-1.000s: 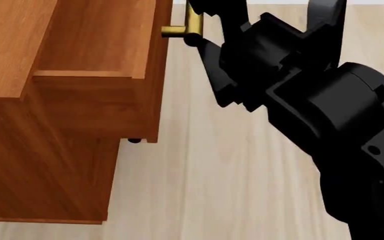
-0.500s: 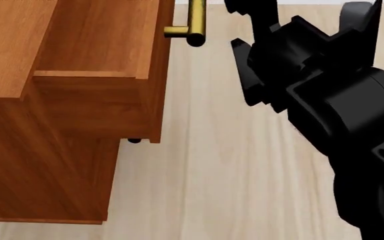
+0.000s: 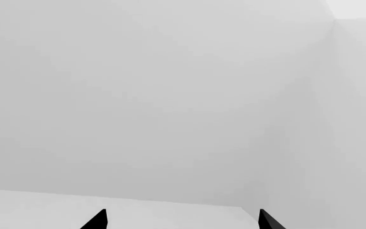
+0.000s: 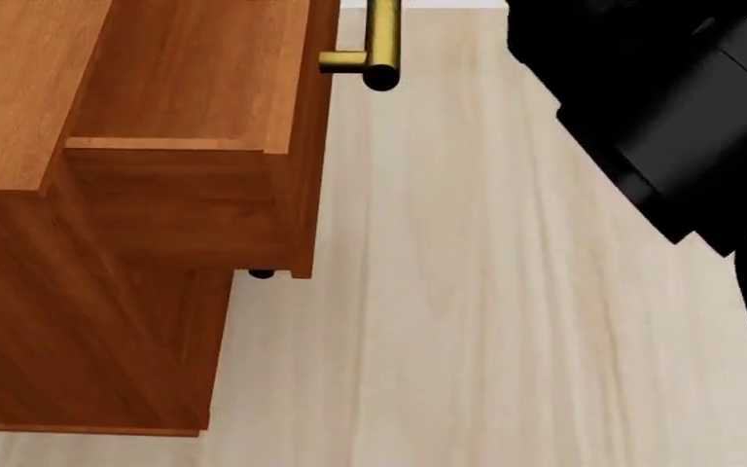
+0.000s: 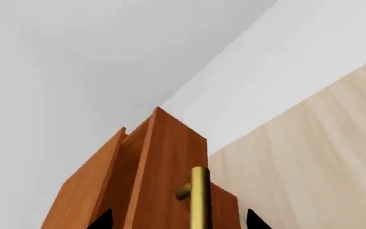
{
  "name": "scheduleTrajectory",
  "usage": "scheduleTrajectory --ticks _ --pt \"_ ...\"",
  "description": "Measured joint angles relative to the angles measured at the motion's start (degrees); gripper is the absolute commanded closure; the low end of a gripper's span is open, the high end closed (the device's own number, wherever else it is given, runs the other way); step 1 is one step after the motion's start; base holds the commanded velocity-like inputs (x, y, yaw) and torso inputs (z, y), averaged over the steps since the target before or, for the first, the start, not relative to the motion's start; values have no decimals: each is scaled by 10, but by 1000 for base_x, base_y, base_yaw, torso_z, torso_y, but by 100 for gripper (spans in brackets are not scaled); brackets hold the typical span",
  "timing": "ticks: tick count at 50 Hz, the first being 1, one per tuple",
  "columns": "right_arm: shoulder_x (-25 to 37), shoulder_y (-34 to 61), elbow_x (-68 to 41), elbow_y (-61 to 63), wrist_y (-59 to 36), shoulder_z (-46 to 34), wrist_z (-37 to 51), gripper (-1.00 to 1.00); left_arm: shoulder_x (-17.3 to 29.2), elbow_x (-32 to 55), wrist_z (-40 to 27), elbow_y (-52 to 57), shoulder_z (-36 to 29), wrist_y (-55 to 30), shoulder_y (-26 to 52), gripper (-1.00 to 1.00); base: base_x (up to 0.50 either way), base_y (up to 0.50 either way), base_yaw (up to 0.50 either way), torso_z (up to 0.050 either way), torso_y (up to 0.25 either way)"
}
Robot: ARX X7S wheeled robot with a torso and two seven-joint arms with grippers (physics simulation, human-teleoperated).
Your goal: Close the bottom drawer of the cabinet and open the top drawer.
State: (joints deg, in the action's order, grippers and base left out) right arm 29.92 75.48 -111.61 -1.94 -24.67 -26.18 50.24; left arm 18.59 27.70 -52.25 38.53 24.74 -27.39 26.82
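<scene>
Reddish-brown top drawer [image 4: 186,73] sits pulled out, upper left; we count that done. Bottom drawer probably shut, view poor. Right claw [image 5: 177,220] spread, empty, off brass bar handle [image 4: 380,44].

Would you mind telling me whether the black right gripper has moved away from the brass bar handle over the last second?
Yes. The right arm has drawn up and right, away from the brass bar handle of the pulled-out reddish-brown drawer; its fingertips have left the head view.

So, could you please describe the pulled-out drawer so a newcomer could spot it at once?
Find the reddish-brown cabinet on the pale wooden floor. The top drawer is the box jutting out just beneath its upper surface. Only it sticks out beyond the cabinet's side, with a brass bar handle on its front.
</scene>
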Motion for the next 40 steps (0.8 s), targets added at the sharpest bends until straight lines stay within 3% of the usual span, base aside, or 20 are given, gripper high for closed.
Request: scheduleTrajectory --ticks 21,40 --pt "-16 122 72 30 -131 -109 2 -100 2 4 -1 -1 -2 0 0 -100 0 0 0 0 0" --pt "-57 179 109 -40 -224 -201 -9 -100 3 8 -2 -1 0 2 -1 -100 0 0 0 0 0"
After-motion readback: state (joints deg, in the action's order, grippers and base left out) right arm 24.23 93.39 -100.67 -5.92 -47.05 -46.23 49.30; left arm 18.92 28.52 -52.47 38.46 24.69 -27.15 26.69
